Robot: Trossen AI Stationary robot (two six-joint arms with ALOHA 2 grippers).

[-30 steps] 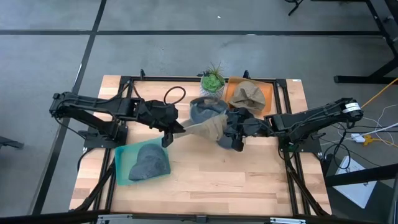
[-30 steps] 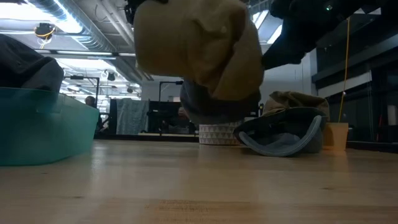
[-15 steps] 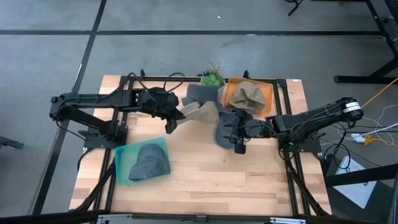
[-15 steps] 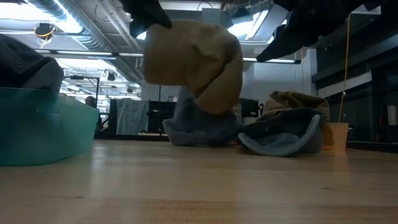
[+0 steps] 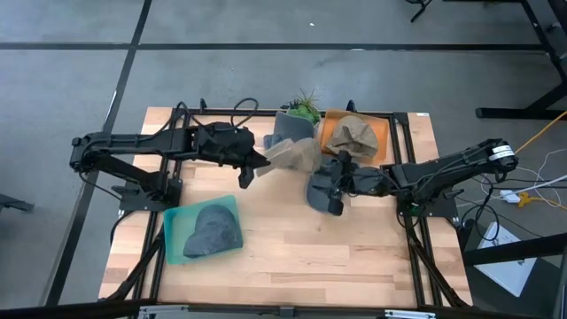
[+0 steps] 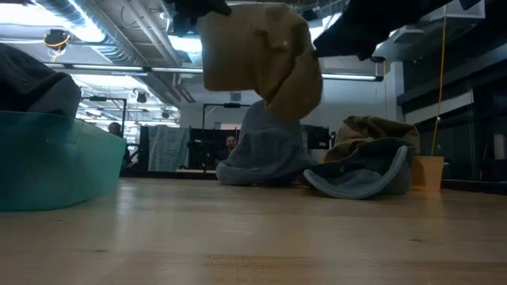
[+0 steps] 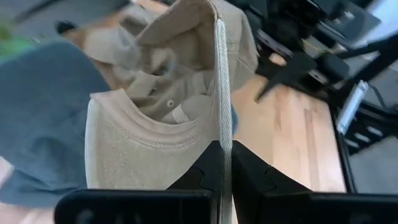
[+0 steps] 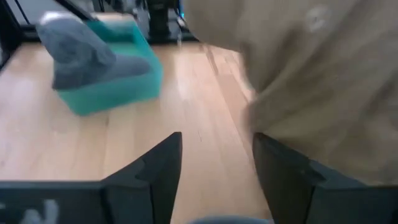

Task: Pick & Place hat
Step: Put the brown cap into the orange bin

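Midway: left gripper [image 5: 259, 163] clamped on the tan hat's [image 5: 292, 156] brim, holding it aloft, right gripper [image 5: 339, 177] parted; placing in orange bin seemingly remains.

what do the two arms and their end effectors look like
Both arms are dark, near-black and jointed, with thin black cables looping along the left arm. The right arm has a pale band near its base. Each end effector has two dark, angular fingers.

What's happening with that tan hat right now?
Left gripper shut on tan hat, hat lifted. Right gripper open beside it. Grey hat directly beneath.
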